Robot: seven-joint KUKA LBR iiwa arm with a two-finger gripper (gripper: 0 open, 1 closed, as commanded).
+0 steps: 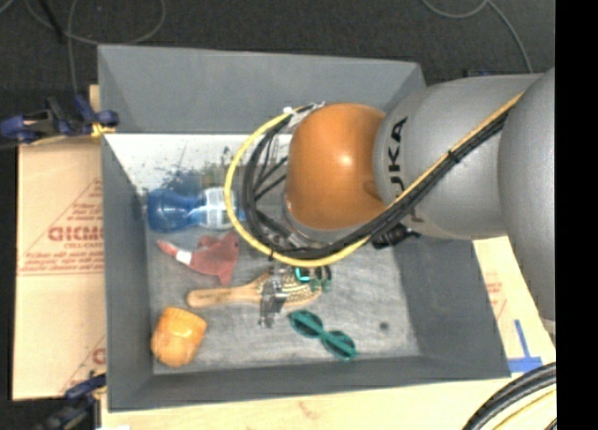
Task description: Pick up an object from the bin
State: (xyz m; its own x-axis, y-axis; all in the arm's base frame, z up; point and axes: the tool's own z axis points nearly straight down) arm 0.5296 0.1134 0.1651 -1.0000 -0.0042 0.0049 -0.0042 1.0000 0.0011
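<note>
Nearest me, by the bin's (280, 92) front wall, I see a rounded orange lump (176, 335) in the left corner and a flat green piece (322, 335) with two loops to its right. Just behind them the tool (274, 302) stands on the right end of a tan wooden brush, which lies flat and runs out to the left. I cannot tell whether the tool is wide or narrow. Past the brush lies a dull red scrap (217, 255), then a clear blue bottle (177, 209) on its side. The glossy orange cover (332, 166) hangs above.
</note>
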